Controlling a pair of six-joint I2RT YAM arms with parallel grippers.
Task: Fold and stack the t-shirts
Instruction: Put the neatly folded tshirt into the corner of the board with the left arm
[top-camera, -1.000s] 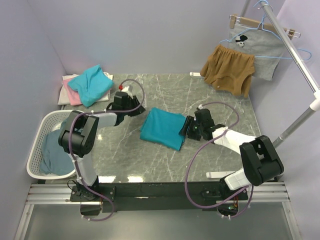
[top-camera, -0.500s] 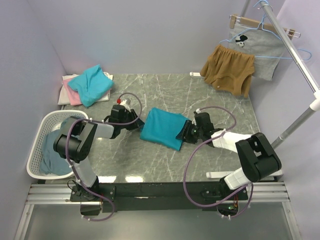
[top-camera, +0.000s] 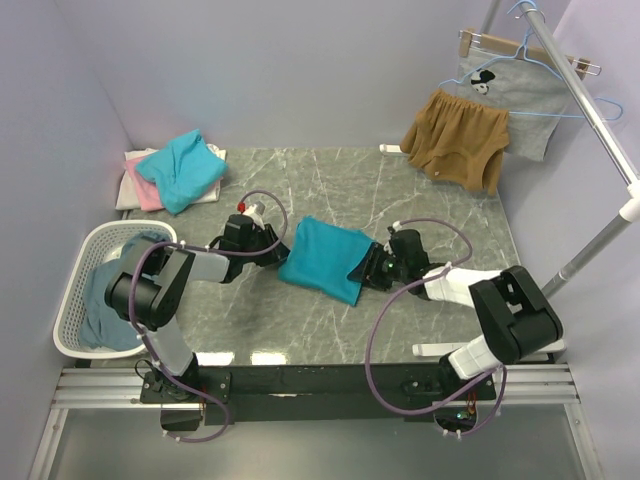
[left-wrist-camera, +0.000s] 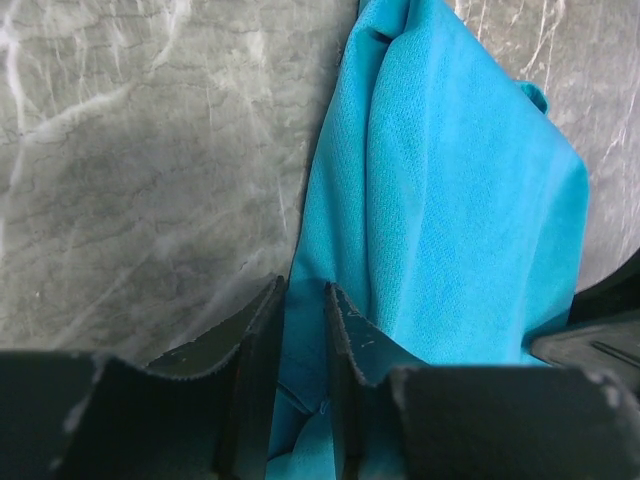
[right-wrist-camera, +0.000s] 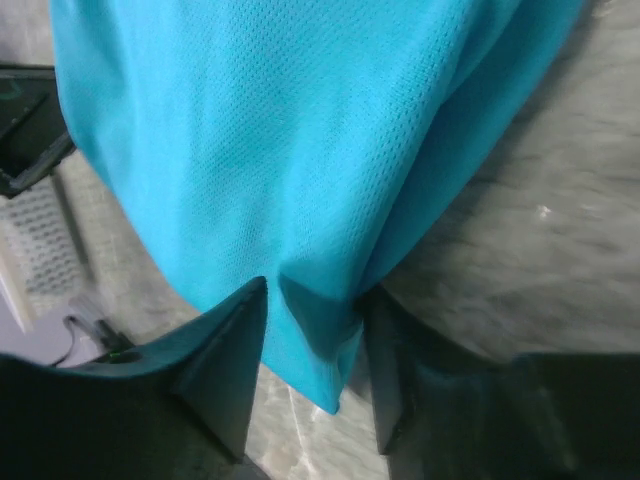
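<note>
2 arms, left arm (top-camera: 150, 285) & right arm (top-camera: 505, 320): black joint housings, white/grey links. Purple cable (top-camera: 385, 330) loops along each. Left hand (left-wrist-camera: 300, 300) & right hand (right-wrist-camera: 315, 300) black; left finger pads (left-wrist-camera: 338, 318) toothed. Red/white bit (top-camera: 246, 211) on left wrist.

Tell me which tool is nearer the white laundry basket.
Left. The left tool is at the teal t-shirt's edge facing the basket; the right tool is at the shirt's far edge, beyond it.

Pale lavender walls (top-camera: 300, 70) enclose a grey, white-veined marble tabletop (top-camera: 330, 180) under even, soft light. A metal clothes rail (top-camera: 600, 127) slants across at 2 o'clock, with tan shorts (top-camera: 455, 140) and a grey printed garment (top-camera: 530, 100) hanging there. A white laundry basket (top-camera: 68, 295) sits at 8 o'clock.
</note>
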